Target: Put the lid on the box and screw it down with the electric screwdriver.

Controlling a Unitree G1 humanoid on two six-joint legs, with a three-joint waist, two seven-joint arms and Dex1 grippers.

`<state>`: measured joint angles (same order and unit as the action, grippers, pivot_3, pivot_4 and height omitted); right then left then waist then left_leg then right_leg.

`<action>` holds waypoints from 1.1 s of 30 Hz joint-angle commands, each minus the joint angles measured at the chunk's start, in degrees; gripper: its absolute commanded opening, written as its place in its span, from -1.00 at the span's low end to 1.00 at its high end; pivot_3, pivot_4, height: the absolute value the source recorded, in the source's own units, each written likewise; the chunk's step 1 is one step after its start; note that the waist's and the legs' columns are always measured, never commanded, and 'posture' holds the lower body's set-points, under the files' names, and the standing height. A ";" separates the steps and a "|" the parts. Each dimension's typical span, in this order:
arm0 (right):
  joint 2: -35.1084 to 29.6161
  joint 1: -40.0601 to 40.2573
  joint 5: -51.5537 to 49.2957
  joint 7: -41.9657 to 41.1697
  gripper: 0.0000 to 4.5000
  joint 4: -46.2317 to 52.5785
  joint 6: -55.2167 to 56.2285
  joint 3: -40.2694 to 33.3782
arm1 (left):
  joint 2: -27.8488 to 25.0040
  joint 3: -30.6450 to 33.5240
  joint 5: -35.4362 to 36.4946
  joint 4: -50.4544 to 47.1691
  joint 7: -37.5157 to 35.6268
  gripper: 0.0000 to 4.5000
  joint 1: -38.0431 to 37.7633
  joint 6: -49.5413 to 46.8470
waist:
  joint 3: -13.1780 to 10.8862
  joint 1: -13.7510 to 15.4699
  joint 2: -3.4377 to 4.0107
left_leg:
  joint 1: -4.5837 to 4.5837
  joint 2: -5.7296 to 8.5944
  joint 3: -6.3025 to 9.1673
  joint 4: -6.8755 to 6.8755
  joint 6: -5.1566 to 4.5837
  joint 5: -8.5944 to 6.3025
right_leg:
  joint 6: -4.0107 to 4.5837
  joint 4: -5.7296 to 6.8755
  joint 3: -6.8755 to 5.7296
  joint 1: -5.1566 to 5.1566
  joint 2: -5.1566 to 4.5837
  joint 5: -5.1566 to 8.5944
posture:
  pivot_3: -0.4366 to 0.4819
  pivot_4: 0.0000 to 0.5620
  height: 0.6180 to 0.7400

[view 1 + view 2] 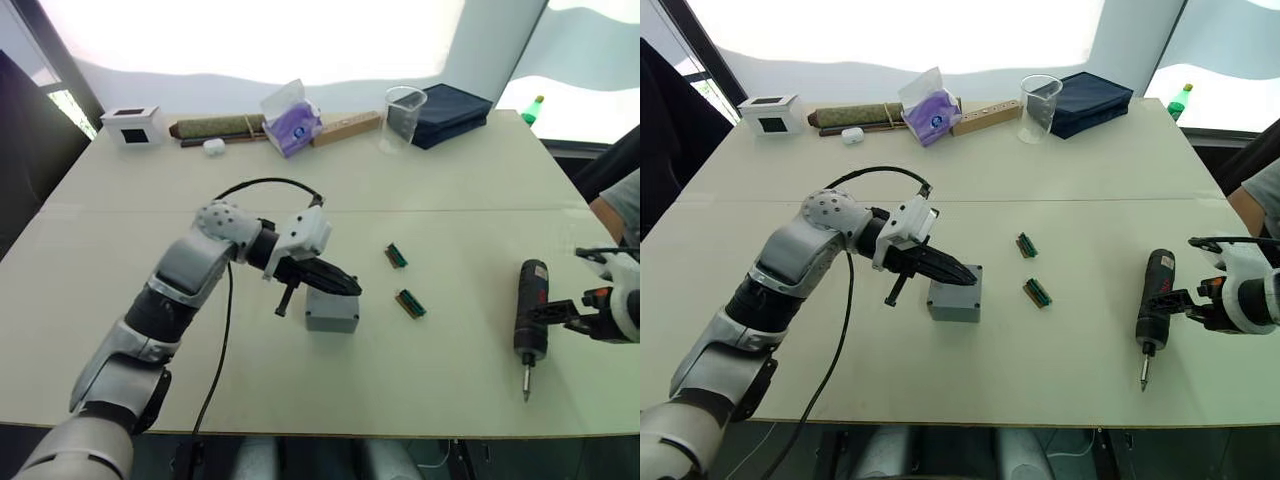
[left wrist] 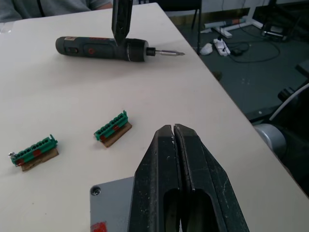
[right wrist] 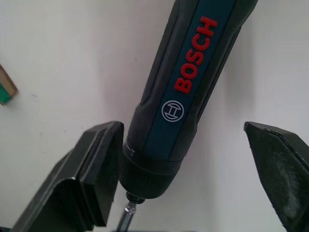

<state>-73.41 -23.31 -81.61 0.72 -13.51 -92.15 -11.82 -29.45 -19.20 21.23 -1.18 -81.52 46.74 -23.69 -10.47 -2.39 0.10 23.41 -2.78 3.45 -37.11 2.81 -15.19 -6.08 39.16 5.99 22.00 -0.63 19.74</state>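
head views: the small square grey cast-metal box (image 1: 955, 297), lid on, sits mid-table under the closed left gripper (image 1: 962, 274). right wrist view: the open right gripper (image 3: 193, 179) straddles the dark cylindrical electric screwdriver (image 3: 190, 82), lying right.

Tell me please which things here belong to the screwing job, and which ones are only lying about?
For the job:
- grey box with its lid on, under the shut left gripper
- Bosch electric screwdriver, lying between the open right gripper's fingers

Lying about:
- two green terminal blocks
- clear beaker
- dark blue case
- tissue pack
- white cube
- green bottle
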 commanded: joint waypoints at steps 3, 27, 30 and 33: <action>1.87 -2.86 0.73 -1.85 0.91 0.73 -0.35 5.54 | -0.82 1.59 0.28 -2.24 1.47 -1.00 -0.47 -0.82 | 0.00 0.03 0.01 | 0.01 0.00 0.01 0.02 0.00 0.00 | 0.00 0.01 0.00 0.04 0.00 0.00 | -0.05 -0.47 0.95; 4.09 -11.72 24.42 -16.72 -0.06 0.70 4.87 3.20 | -3.03 2.99 -0.58 2.55 4.37 -1.00 -1.57 -0.20 | -0.01 -0.12 -0.06 | -0.04 0.02 0.01 -0.11 0.03 0.02 | -0.07 -0.01 -0.01 -0.08 -0.03 -0.06 | -0.05 -0.47 0.95; 7.63 -14.47 20.09 -19.21 -0.06 9.57 11.32 -8.79 | -3.71 4.03 -0.90 5.47 5.04 -1.00 -1.14 -0.31 | -0.04 -0.16 0.20 | 0.15 0.04 -0.04 0.05 0.03 0.02 | -0.08 0.06 0.03 0.29 -0.03 -0.05 | -0.05 -0.47 0.95; 16.59 -13.40 17.62 -16.72 -0.06 24.43 19.99 -18.27 | -3.72 4.80 -0.60 6.73 5.14 -1.00 -0.86 -0.87 | -0.02 -0.50 0.26 | 0.19 -0.06 0.04 0.16 0.06 0.03 | -0.04 0.11 0.05 0.48 0.11 -0.03 | -0.05 -0.47 0.95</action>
<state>-58.78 -35.50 -60.81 -16.68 1.31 -77.28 -23.38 -32.88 -16.43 20.37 6.17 -76.37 45.20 -24.68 -10.49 -2.89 0.36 23.59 -2.84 3.51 -36.94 2.89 -15.14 -6.08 39.31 6.04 22.50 -0.51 19.73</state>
